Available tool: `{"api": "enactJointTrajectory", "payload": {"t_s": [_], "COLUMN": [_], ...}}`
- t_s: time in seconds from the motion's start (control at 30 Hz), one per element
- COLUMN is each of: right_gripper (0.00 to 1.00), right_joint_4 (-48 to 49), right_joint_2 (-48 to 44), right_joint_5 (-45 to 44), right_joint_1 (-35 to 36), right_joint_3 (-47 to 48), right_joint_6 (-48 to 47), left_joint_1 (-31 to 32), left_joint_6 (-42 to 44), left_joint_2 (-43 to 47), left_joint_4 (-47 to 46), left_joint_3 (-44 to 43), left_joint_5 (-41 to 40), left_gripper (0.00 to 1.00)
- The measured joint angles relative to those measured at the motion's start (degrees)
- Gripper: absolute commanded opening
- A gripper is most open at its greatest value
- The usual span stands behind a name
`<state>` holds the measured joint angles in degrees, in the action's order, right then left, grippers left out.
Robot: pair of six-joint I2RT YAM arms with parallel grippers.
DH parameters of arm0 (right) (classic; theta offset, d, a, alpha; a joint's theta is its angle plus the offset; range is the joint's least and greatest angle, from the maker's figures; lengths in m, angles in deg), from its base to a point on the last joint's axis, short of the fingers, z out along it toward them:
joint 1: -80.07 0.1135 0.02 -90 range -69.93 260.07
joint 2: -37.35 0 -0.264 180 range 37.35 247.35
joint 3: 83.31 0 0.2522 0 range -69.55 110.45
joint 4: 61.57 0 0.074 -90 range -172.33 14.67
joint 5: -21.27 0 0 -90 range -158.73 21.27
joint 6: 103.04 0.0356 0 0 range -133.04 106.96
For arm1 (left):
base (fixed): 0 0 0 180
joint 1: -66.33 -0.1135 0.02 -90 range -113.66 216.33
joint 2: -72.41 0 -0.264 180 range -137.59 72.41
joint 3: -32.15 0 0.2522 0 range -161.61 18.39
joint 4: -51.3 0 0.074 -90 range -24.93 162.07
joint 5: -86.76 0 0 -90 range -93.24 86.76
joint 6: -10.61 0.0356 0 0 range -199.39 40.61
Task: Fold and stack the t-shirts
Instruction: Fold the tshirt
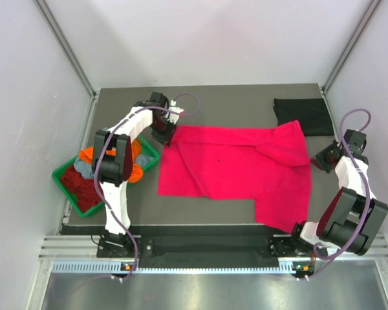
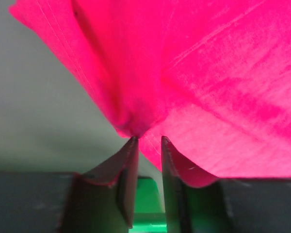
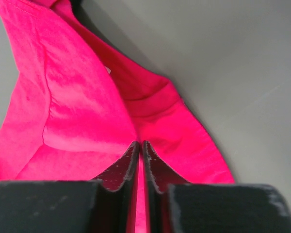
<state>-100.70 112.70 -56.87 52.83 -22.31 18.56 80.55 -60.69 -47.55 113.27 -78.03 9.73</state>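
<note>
A bright pink-red t-shirt (image 1: pixel 233 161) lies spread across the middle of the dark table, with one flap folded over on its right side. My left gripper (image 1: pixel 165 134) is at the shirt's far left corner. In the left wrist view its jaws (image 2: pixel 148 138) stand apart, and the bunched pink cloth (image 2: pixel 208 73) hangs at their tips. My right gripper (image 1: pixel 319 160) is at the shirt's right edge. In the right wrist view it (image 3: pixel 140 143) is shut on a fold of the pink cloth (image 3: pixel 82 107), whose creases run out from the tips. A black t-shirt (image 1: pixel 304 116) lies folded at the far right.
A green tray (image 1: pixel 59 175) at the left table edge holds crumpled orange (image 1: pixel 87 155), grey-blue (image 1: pixel 84 168) and dark red (image 1: pixel 77 184) t-shirts. The tray (image 2: pixel 148 199) shows between the left fingers. White walls close in on three sides.
</note>
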Motion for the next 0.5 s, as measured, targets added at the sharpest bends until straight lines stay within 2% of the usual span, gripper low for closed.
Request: {"api": "enactJointTrajectory", "payload": {"t_s": [0.07, 0.27, 0.33, 0.5], "right_gripper": [0.18, 0.31, 0.32, 0.36], "right_joint_4": [-0.3, -1.7, -2.4, -2.3], "right_joint_2": [-0.5, -1.9, -2.4, -2.4], "right_joint_5": [0.0, -0.3, -0.3, -0.2], "right_joint_1": [0.0, 0.0, 0.0, 0.4], "right_joint_3": [0.0, 0.1, 0.6, 1.9], "right_joint_6": [-0.1, -0.6, -0.7, -1.0], "left_joint_1": [-0.1, -1.1, -2.1, -4.3], "left_joint_6": [-0.7, -5.2, -7.0, -8.8], "left_joint_2": [0.0, -1.0, -1.4, -2.7], "left_joint_4": [1.0, 3.3, 2.5, -0.3], "left_joint_3": [-0.6, -10.7, -15.1, -19.2], "left_joint_5": [0.2, 0.0, 0.9, 3.9], "left_gripper": [0.41, 0.41, 0.42, 0.44]}}
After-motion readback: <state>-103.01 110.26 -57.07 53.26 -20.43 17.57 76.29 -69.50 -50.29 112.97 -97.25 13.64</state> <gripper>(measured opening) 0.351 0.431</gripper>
